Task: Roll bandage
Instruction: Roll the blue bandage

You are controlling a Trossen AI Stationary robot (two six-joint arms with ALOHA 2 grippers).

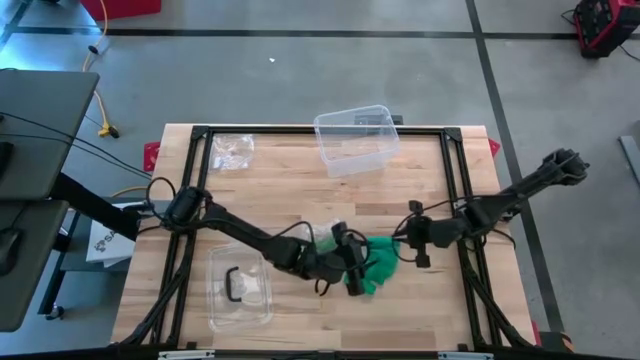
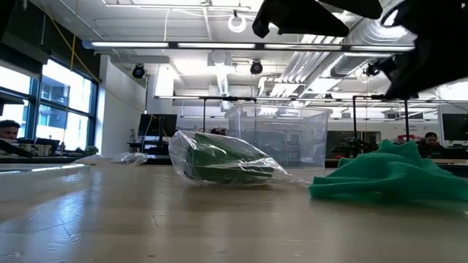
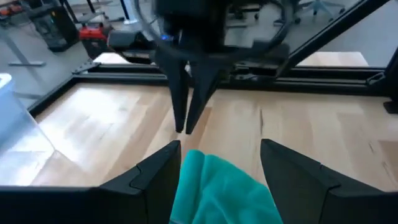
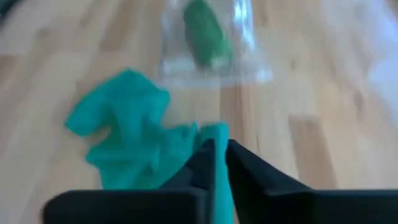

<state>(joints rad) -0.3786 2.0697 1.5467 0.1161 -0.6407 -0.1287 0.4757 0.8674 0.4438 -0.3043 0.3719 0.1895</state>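
The green bandage (image 1: 382, 262) lies in a loose crumpled heap (image 4: 127, 140) on the wooden table, right of centre. My right gripper (image 4: 215, 152) reaches in from the right and is shut on a strip of it. My left gripper (image 3: 219, 163) comes from the left and hovers over the heap, open. A fold of the bandage (image 3: 217, 186) shows between its two fingers. My right gripper's shut fingers (image 3: 186, 115) also show beyond it in the left wrist view. My left gripper stands with its fingers either side of a bandage fold; I cannot tell whether they touch it. My right gripper pinches a narrow strip of the bandage (image 4: 216, 134) between its two fingers, slanting down from the table's right side. The strip leads on toward the heap, which rests on the table.
A clear bag with a green roll (image 2: 219, 161) lies just left of the heap. A clear plastic box (image 1: 355, 140) stands at the far middle. A crumpled clear bag (image 1: 232, 150) lies far left, and a clear tray (image 1: 240, 290) sits at the near left.
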